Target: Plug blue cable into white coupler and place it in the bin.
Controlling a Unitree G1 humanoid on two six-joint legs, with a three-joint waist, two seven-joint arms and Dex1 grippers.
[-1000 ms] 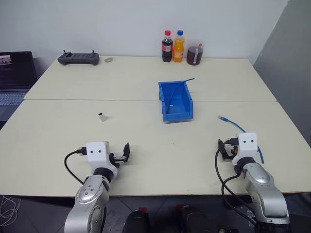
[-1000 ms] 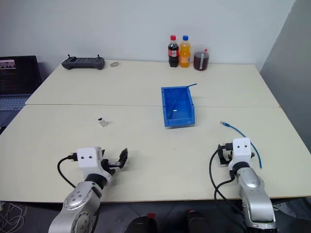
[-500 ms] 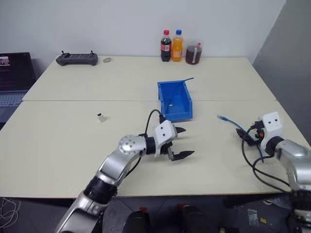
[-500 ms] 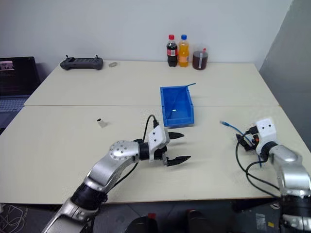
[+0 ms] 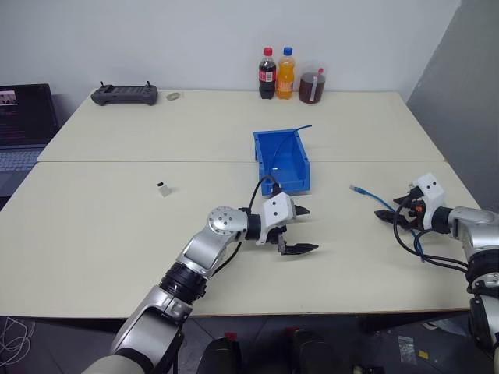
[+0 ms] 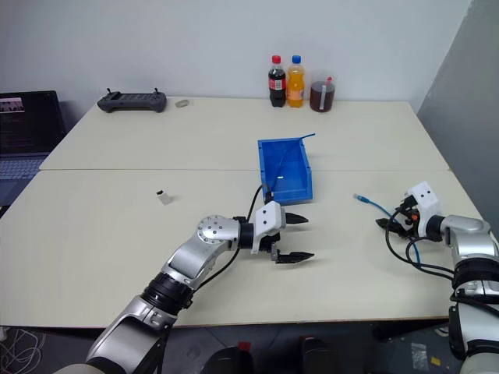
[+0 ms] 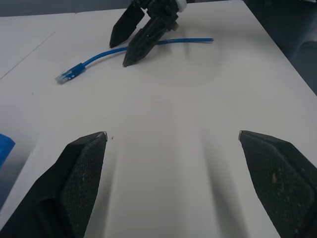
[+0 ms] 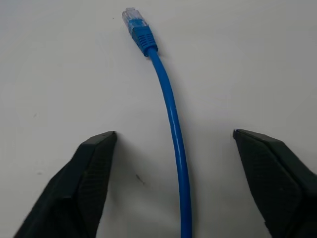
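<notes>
Astride the blue cable (image 8: 171,116), right end effector (image 5: 392,217) released, angled down; left end effector (image 5: 301,229) released, level.

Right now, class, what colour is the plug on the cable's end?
Clear, on the blue cable; right wrist view shows it best.

Head stereo pair looked forward and down over the table (image 5: 117,218). Each wrist camera looked closely along its own fingers; both shared the blue cable (image 8: 171,119).

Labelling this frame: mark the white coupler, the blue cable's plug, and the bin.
white coupler (image 5: 163,188), left eye view, on its body.
blue cable (image 8: 136,22), right wrist view, on its plug.
bin (image 5: 257,153), left eye view, on its left wall.
</notes>
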